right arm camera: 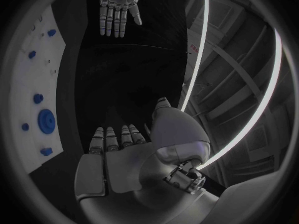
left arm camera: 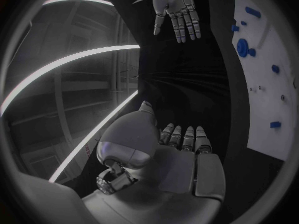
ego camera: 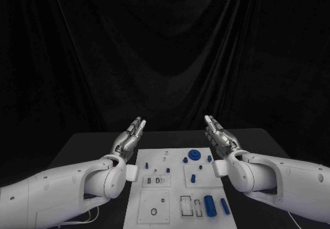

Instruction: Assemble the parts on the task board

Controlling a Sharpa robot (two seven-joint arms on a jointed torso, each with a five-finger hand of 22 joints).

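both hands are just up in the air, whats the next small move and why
Probably lower the right hand toward the two blue cylinders lying at the near right of the task board. Both hands, the left hand too, hover open and flat, holding nothing, on either side of the board's far end. No part is being touched yet, and those cylinders lie loose on the right arm's side.

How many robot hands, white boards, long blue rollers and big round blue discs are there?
Hands: 2, left hand and right hand
White task board: 1
Long blue cylinders: 2
Round blue disc: 1
Total: 6
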